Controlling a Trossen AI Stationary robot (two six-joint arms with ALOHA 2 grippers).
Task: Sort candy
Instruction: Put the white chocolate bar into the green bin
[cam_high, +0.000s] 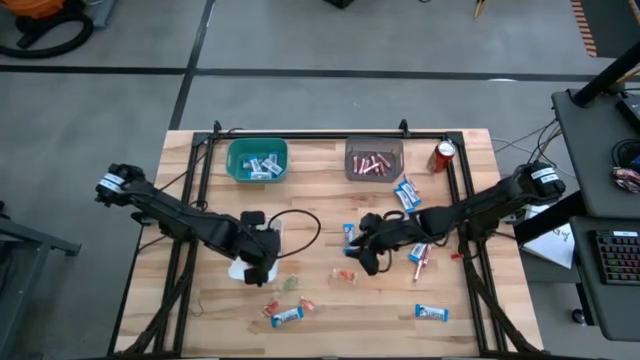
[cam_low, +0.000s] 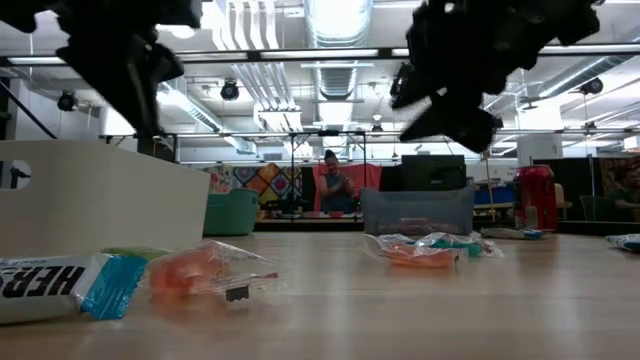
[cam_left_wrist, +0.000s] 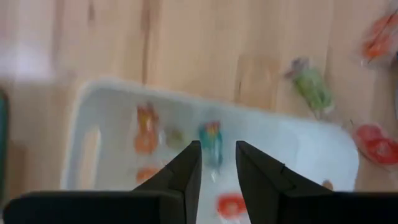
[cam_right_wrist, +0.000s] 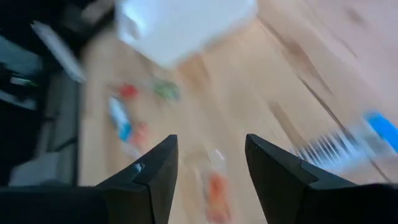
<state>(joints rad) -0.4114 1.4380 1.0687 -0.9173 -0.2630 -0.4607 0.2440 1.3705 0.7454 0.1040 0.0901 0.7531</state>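
The candy lies scattered on the wooden table: blue-and-white bars (cam_high: 287, 316) (cam_high: 432, 313), a few pink sticks (cam_high: 420, 258) and tiny pieces (cam_high: 345, 275). My left gripper (cam_high: 257, 268) hangs open over a white tray (cam_left_wrist: 99, 118), pointing steeply down. Small orange and red pieces lie in the tray, and a teal-and-orange piece (cam_left_wrist: 211, 142) shows just beyond the fingertips (cam_left_wrist: 189, 155). My right gripper (cam_high: 362, 252) is open above the table's middle. Below its fingers lies a small orange piece (cam_right_wrist: 214, 190), clear of them.
At the far edge a teal bin (cam_high: 257, 160) holds blue-and-white bars and a grey bin (cam_high: 374, 160) holds pink sticks. A red can (cam_high: 444, 155) stands to their right. More bars (cam_high: 405, 192) lie near the right arm. A person (cam_low: 335, 185) is in the room behind.
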